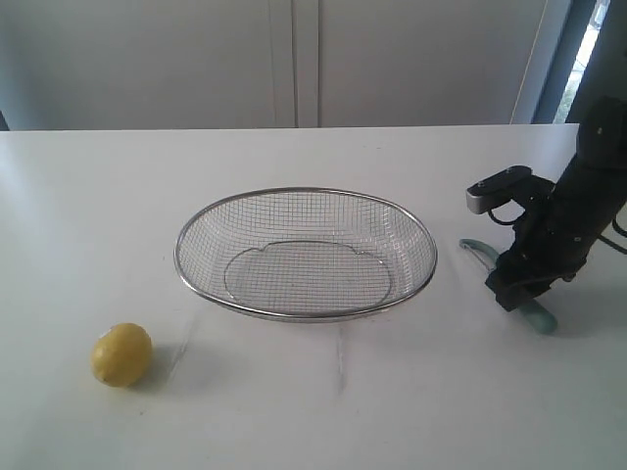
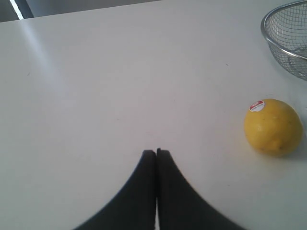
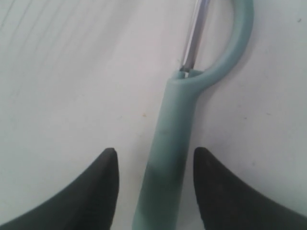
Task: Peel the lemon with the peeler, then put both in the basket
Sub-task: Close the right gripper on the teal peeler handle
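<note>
The yellow lemon [image 1: 121, 354] rests on the white table at the front left, with a small red sticker showing in the left wrist view [image 2: 273, 127]. The wire-mesh basket [image 1: 186, 279] stands mid-table. To its right lies the teal peeler [image 1: 537, 315], its handle [image 3: 170, 158] between the fingers of my right gripper [image 3: 154, 155], which is open and straddles it with gaps on both sides. The peeler's curved head and blade [image 3: 194, 38] point away from the jaws. My left gripper [image 2: 156, 152] is shut and holds nothing, off to one side of the lemon; it does not show in the exterior view.
The basket's rim [image 2: 268, 40] shows at the corner of the left wrist view, beyond the lemon. The right arm's dark body and wrist camera [image 1: 500, 188] hang over the table's right side. Pale wall panels stand behind the table.
</note>
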`<action>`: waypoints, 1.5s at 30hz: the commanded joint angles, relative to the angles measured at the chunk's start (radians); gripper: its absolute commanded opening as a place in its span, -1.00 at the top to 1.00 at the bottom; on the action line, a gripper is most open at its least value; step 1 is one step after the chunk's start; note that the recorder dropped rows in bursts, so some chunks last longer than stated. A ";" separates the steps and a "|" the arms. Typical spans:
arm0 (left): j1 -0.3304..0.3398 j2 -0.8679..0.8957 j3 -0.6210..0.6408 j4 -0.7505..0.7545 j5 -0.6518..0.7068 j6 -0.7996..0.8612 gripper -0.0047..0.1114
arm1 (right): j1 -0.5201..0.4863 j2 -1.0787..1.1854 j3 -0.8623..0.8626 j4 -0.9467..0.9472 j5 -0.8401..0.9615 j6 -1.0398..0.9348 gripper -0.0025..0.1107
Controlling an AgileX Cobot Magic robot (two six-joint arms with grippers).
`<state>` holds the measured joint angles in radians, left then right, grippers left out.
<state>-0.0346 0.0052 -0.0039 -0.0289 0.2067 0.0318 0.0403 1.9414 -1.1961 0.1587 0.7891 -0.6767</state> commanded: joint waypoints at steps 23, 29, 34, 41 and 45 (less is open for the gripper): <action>0.000 -0.005 0.004 0.000 -0.003 -0.006 0.92 | -0.001 0.063 -0.001 -0.070 0.058 0.029 0.51; 0.000 -0.005 0.004 0.000 -0.003 -0.006 0.92 | -0.001 0.063 -0.006 -0.074 0.067 0.083 0.95; 0.000 -0.005 0.004 0.000 -0.003 -0.006 0.92 | -0.001 0.011 -0.006 -0.066 0.092 0.088 0.96; 0.000 -0.005 0.004 0.000 -0.003 -0.006 0.92 | -0.001 -0.114 -0.006 0.049 0.113 0.163 0.96; 0.000 -0.005 0.004 0.000 -0.003 -0.006 0.92 | -0.001 -0.161 -0.006 0.217 0.138 0.163 0.96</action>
<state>-0.0346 0.0052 -0.0039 -0.0272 0.2067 0.0318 0.0403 1.8183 -1.2035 0.2648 0.9088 -0.5176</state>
